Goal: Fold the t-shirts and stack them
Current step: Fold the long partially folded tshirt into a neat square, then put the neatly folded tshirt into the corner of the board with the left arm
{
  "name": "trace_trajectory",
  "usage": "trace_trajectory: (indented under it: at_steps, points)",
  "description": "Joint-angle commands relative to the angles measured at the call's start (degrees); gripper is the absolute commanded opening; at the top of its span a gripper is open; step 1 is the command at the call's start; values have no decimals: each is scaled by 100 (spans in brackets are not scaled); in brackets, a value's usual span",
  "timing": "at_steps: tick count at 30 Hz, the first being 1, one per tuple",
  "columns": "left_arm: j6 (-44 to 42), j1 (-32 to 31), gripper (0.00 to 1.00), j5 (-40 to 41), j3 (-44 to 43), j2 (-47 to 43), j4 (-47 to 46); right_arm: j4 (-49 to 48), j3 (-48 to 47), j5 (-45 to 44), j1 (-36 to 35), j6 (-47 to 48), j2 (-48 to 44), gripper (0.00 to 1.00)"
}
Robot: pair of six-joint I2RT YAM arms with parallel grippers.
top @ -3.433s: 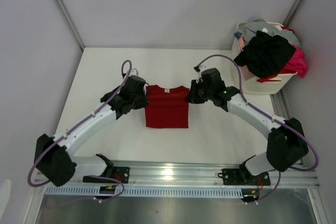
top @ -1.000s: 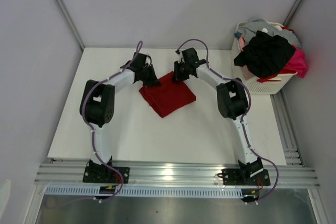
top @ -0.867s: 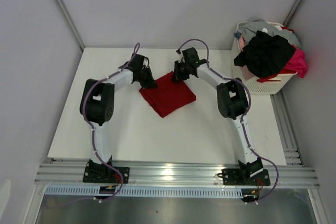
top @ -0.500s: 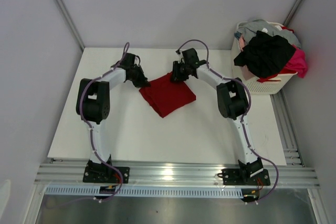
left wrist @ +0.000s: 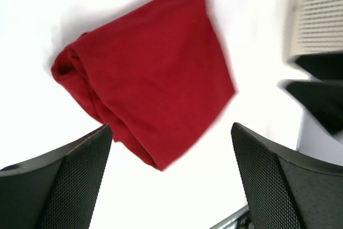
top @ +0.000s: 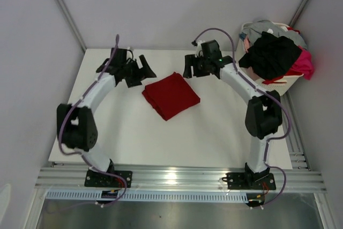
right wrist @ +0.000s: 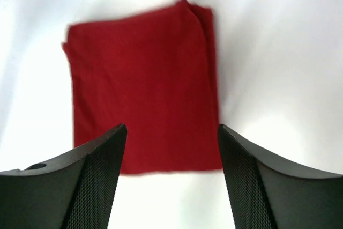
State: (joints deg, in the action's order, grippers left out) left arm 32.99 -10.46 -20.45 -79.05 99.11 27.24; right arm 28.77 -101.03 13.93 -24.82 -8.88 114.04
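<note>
T-shirt, red, lies folded on counter, left of basket. Left gripper, right gripper: wide apart, holding nothing. Fold looks done. Next: grab one of other t-shirts inside basket.

Folded t-shirt lies flat on the worktop, between left hand and right hand, just nearward of both (touching neither). Basket stands to the right of the right hand, other t-shirts heaped in it.
</note>
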Motion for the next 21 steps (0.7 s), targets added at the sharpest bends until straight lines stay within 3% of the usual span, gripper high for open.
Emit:
trace_trajectory:
  at_steps: [1,3,7,10,21]
  points:
    - [-153,-253,95,163,633,-1172,71,-194,1048,-286,214,229,-504,72]
    - [22,-412,93,312,1004,-1402,9,-398,1551,-329,249,125,-602,71]
    - [453,-781,80,533,1769,-1824,-386,-399,1543,-313,293,-34,-400,65]
    - [638,-913,77,498,2313,-2097,-589,-530,1587,-234,285,-104,-242,62]
    - [594,-1020,81,594,2895,-2800,-404,-706,1876,-101,276,-298,198,61]
